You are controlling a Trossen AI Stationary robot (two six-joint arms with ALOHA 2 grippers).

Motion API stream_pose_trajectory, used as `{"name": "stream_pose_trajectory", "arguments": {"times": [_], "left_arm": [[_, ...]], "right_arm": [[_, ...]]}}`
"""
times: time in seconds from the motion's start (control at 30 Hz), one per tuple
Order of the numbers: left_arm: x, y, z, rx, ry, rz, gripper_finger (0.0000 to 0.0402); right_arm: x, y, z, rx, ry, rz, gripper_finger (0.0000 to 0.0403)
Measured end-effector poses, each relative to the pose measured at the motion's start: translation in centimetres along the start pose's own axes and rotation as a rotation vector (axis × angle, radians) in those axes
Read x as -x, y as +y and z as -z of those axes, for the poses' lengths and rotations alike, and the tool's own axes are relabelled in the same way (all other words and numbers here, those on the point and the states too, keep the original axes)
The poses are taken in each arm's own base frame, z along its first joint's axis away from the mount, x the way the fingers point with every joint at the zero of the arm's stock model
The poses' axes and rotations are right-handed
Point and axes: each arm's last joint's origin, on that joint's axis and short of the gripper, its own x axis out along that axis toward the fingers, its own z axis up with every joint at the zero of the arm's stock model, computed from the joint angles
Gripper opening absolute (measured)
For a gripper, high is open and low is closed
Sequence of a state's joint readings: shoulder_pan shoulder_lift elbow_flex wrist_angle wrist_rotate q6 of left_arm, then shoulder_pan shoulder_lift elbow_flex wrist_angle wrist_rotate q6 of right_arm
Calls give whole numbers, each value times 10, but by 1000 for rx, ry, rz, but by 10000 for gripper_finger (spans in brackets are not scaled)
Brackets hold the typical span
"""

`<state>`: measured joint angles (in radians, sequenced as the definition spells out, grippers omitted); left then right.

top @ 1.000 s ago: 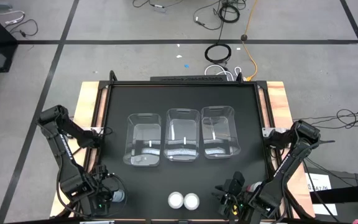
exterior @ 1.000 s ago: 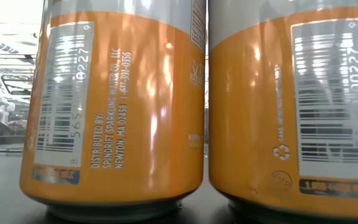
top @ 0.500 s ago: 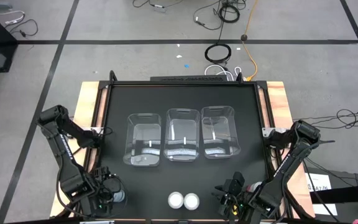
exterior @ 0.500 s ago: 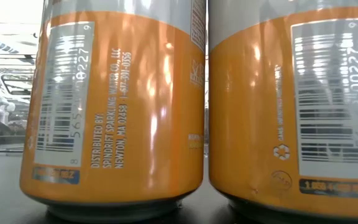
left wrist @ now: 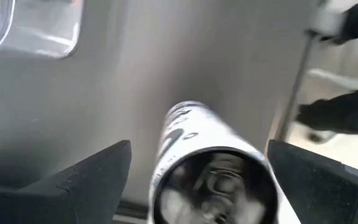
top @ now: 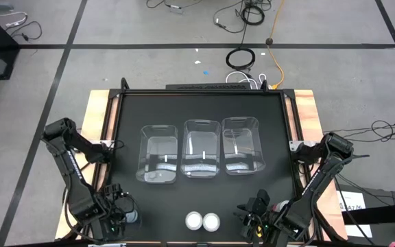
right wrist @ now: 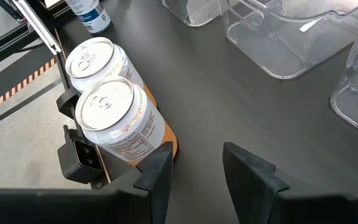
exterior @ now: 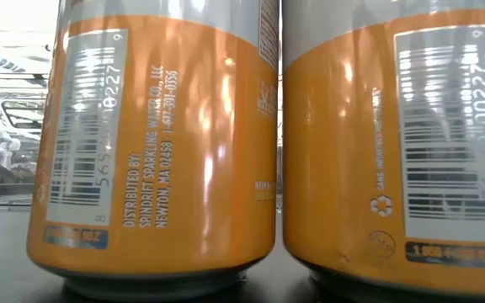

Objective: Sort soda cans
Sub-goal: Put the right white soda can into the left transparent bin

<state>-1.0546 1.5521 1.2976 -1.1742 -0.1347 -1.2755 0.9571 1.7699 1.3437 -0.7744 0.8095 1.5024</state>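
Apparently upright can [left wrist: 213, 171] between left tool's [left wrist: 197, 177] spread fingers, ungripped.

Three bins [top: 201, 157] stand side by side in the middle of the table [top: 201, 110]. The left bin is empty. Two cans [top: 202, 221] stand touching at the near edge. Another can [top: 130, 217] stands near the left corner, between the left gripper's [top: 117, 218] open fingers. The right gripper [top: 252, 219] sits right of the pair.
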Motion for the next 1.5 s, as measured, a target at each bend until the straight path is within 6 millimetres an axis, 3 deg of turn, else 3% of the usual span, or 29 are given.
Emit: {"name": "stream_pose_trajectory", "arguments": {"times": [0.27,1.23,1.33,1.5], "left_arm": [[-18,-7,2,-16,68,-59,384],[-18,-7,2,-13,73,-58,383],[-18,-7,2,-13,73,-59,369],[-18,-8,2,-13,72,-54,312]], "right_arm": [[0,0,0,0,0,0,134],[0,0,0,-4,0,0,134],[0,0,0,-4,0,0,134],[0,0,0,-3,0,-1,134]]}}
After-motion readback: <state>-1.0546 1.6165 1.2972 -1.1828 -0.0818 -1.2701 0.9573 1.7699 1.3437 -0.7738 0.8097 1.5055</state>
